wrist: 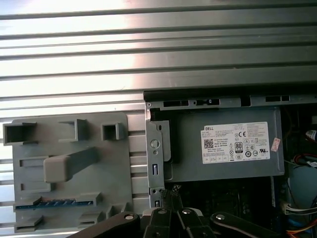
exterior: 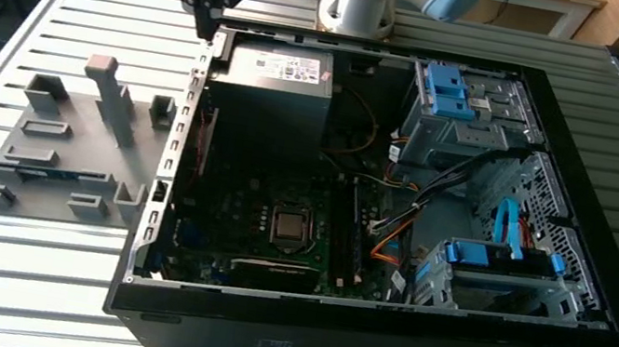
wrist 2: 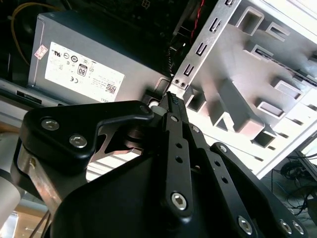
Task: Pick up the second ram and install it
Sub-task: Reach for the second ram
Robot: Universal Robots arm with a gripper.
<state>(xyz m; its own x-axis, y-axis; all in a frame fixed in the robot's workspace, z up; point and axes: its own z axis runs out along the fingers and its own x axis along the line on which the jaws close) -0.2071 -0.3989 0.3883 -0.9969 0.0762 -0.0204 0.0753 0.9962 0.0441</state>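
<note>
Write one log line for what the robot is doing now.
gripper: shut, empty | place: at case wall by power supply | ram: in holder slot | install: not done

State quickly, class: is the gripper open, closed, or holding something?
Gripper: closed, holding nothing. The second ram sits in the grey holder.

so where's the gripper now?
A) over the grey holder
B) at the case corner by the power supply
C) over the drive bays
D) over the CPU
B: the gripper sits at the case rim beside the power supply; the ram stick lies in the grey holder.
</note>
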